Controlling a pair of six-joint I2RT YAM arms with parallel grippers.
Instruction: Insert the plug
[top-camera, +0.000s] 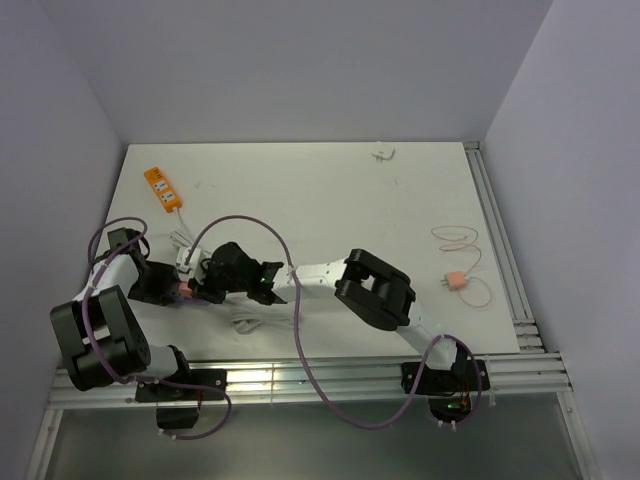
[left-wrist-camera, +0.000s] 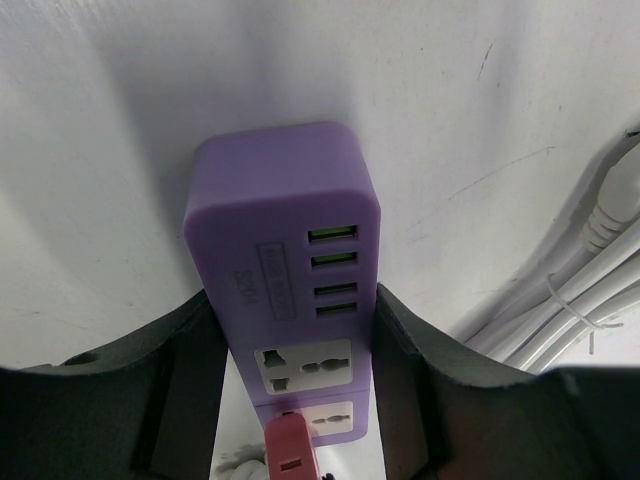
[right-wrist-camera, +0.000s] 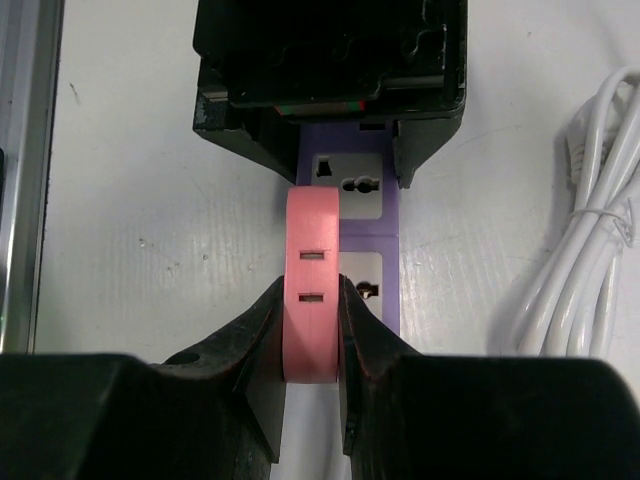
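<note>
Left hand (left-wrist-camera: 295, 300) was closed part-way on the sides of the lilac power strip (left-wrist-camera: 270, 190), and just right of it the right hand (right-wrist-camera: 310, 290) pinched a salmon-pink slotted piece (right-wrist-camera: 312, 225) standing over the strip's sockets. That piece was the plug to insert. Judged light, rigid and smooth, it was best taken by its flat faces, clear of the prongs.
</note>
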